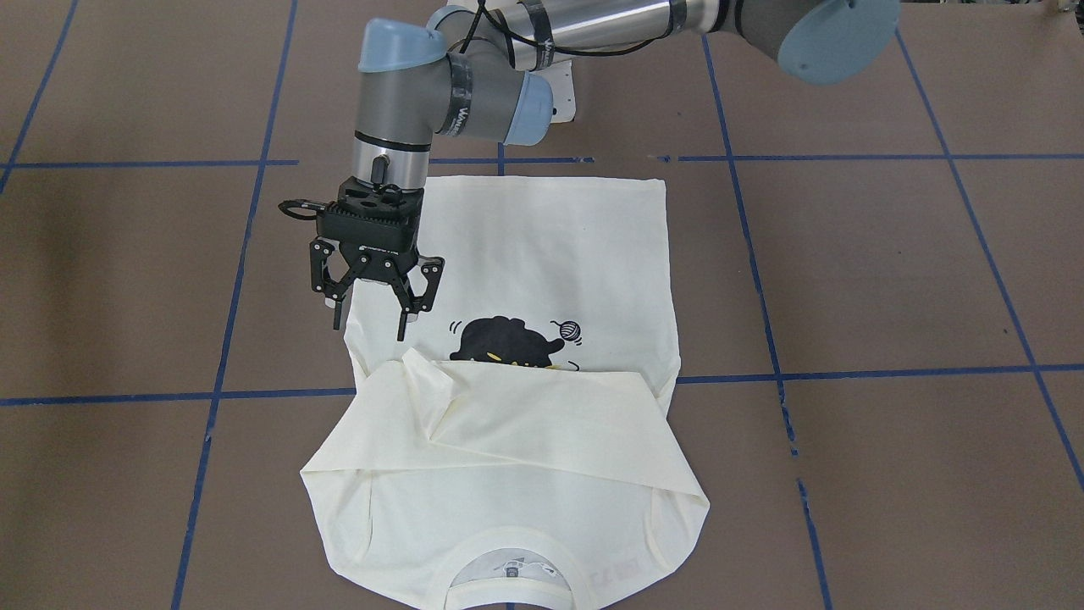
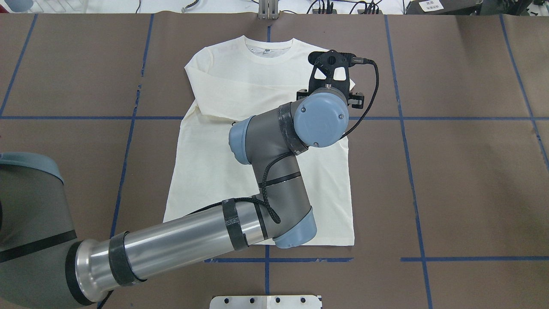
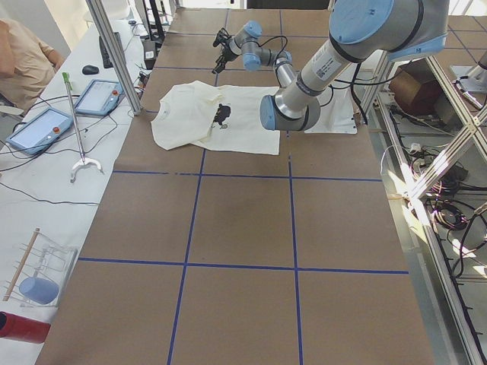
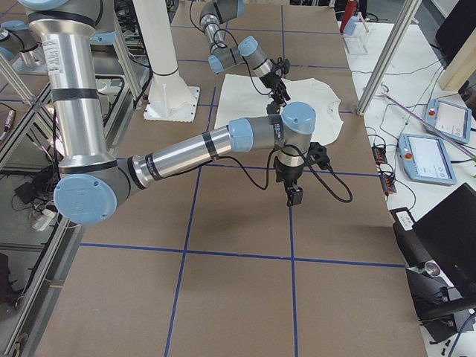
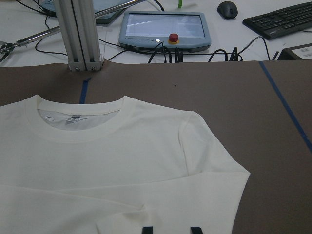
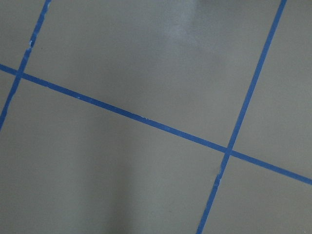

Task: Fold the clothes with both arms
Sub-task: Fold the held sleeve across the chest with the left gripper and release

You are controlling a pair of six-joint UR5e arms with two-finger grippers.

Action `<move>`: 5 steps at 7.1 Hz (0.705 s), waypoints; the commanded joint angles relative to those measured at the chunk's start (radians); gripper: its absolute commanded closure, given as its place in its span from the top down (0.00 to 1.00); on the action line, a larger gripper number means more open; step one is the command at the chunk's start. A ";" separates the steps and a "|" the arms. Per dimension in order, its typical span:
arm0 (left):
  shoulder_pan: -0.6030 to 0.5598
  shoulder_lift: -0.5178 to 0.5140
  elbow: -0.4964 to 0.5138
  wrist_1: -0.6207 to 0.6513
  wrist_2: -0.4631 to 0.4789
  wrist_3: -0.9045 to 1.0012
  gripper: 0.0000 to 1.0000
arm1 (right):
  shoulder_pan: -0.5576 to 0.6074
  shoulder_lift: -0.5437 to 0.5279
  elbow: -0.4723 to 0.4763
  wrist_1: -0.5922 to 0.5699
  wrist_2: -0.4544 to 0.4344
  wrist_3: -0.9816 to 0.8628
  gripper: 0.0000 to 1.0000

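The cream long-sleeved T-shirt lies flat on the brown table, front up, with its collar toward the operators' side. Its sleeves are folded across the chest and half cover the black cat print. My left gripper hovers open and empty well above the shirt's side edge, next to the folded sleeve's cuff. It also shows in the overhead view and the left wrist view. My right gripper points down at bare table, one grid square away from the shirt. I cannot tell if it is open or shut.
Blue tape lines divide the table into squares. Past the far table edge stand an aluminium post, a teach pendant and a keyboard. The white pedestal stands at the robot's side.
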 commanded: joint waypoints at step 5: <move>-0.257 0.381 -0.540 0.333 -0.491 0.449 1.00 | -0.342 0.204 0.002 0.276 -0.040 0.703 1.00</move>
